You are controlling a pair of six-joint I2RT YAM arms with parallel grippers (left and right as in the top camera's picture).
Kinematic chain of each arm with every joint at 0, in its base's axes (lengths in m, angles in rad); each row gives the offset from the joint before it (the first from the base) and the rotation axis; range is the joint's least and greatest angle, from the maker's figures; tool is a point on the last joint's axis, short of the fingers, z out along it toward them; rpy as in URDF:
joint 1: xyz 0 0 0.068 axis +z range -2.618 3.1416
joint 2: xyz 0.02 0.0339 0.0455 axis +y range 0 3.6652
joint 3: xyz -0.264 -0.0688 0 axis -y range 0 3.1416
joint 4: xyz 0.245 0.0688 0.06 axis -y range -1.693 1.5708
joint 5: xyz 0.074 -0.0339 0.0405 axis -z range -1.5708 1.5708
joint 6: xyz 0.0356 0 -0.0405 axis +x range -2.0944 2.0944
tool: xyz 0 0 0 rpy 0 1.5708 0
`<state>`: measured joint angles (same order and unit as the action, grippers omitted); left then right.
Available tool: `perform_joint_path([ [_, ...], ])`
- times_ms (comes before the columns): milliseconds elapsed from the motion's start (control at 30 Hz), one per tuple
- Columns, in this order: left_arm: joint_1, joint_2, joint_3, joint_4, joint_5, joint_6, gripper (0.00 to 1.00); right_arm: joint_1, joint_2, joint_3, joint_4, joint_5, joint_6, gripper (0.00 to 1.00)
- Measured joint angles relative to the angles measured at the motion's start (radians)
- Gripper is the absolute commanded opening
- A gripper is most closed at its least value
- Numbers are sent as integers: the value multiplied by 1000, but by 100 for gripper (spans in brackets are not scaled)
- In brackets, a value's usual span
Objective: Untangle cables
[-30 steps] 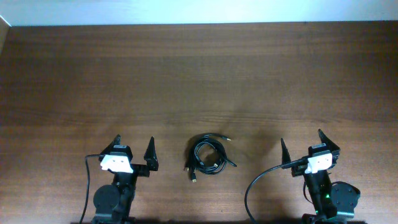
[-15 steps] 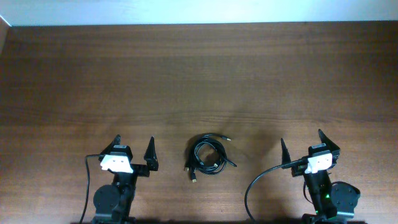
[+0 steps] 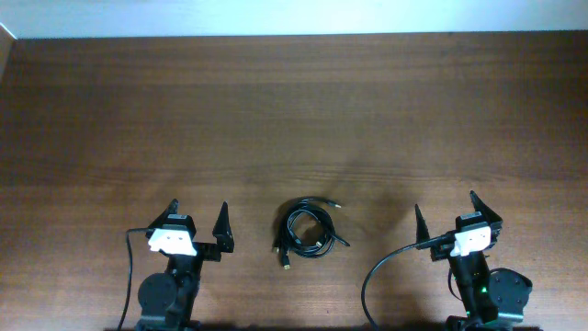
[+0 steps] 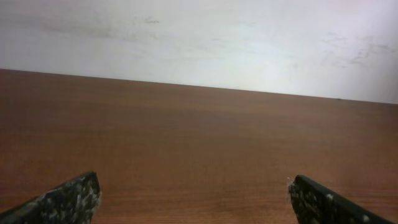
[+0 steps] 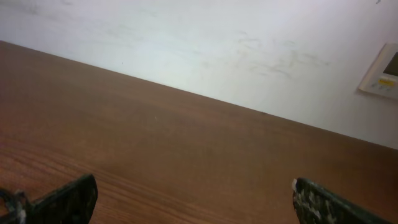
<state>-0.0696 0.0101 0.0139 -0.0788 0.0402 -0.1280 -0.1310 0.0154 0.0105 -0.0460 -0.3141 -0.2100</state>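
Observation:
The cables (image 3: 307, 233) lie as a small coil of thin black cord on the wooden table (image 3: 294, 119), near its front edge, with loose plug ends sticking out at the lower left and upper right. My left gripper (image 3: 197, 209) stands open to the coil's left, nothing between its fingers (image 4: 68, 199). To the coil's right my right gripper (image 3: 445, 204) is open and empty too, fingers (image 5: 323, 202) spread wide. Neither wrist view shows the cables; both look across bare wood to a white wall.
A thick black wire (image 3: 381, 276) loops from the right gripper down to the front edge. Another runs down from the left arm (image 3: 129, 276). A white wall panel (image 5: 380, 71) hangs at the far right.

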Motion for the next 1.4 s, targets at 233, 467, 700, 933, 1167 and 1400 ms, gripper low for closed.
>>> perform_joint_path([
  [233, 0, 0, 0, 0, -15, 0, 99, 0, 0, 0, 0, 0, 0, 99],
  [467, 0, 0, 0, 0, -15, 0, 99, 0, 0, 0, 0, 0, 0, 99],
  [700, 0, 0, 0, 0, -15, 0, 99, 0, 0, 0, 0, 0, 0, 99],
  [933, 0, 0, 0, 0, -15, 0, 99, 0, 0, 0, 0, 0, 1, 99],
  [1167, 0, 0, 0, 1, -11, 0, 99, 0, 0, 0, 0, 0, 0, 99],
  [1400, 0, 0, 0, 0, -8, 0, 99, 0, 0, 0, 0, 0, 1, 99],
])
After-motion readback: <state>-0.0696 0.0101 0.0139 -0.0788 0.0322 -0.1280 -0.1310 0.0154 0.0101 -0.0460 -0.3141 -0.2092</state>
